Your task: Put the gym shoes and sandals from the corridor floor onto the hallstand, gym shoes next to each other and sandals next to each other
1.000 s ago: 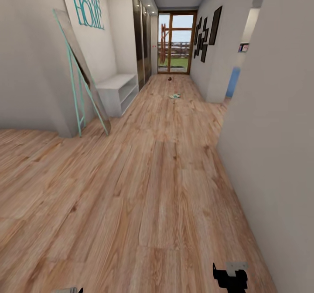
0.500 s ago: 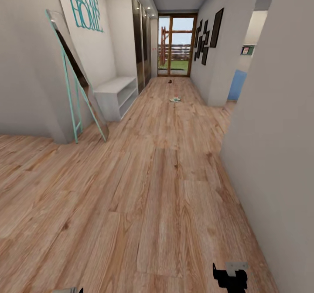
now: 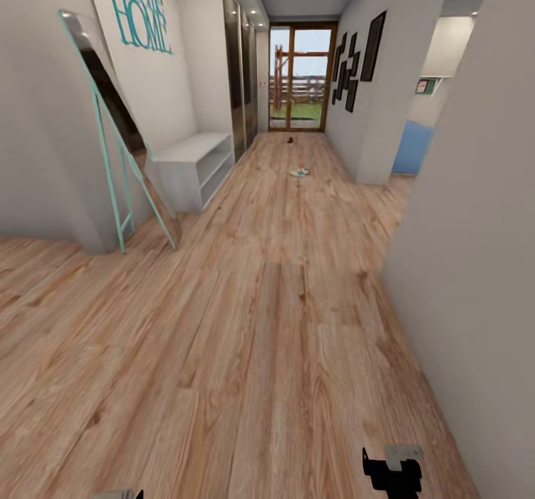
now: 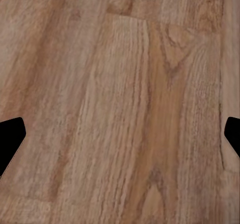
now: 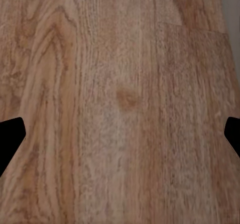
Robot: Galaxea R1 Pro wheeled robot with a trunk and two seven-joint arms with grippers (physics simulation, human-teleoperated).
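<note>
Far down the corridor floor (image 3: 267,321) lies a small white and green gym shoe (image 3: 299,171). Beyond it, near the glass door, a dark brown speck (image 3: 290,140) looks like a sandal, too small to be sure. The hallstand is the low two-tier bench on the left. In the left wrist view my left gripper (image 4: 120,139) hangs open over bare planks, its black fingertips (image 4: 10,139) far apart. My right gripper (image 5: 120,139) is open over the floor in the same way, and its black body (image 3: 391,471) shows at the bottom of the head view. Neither holds anything.
A low grey two-tier bench (image 3: 195,159) stands in an alcove on the left, with a teal-framed leaning mirror (image 3: 119,150) before it. A grey wall (image 3: 475,261) runs close along my right. Mirrored wardrobes (image 3: 241,83) line the left wall beyond the bench, and a glass door (image 3: 301,76) closes the far end.
The whole view has shifted: the camera has rolled forward along the corridor, so the mirror and bench sit further left and larger. The arms have kept their pose.
</note>
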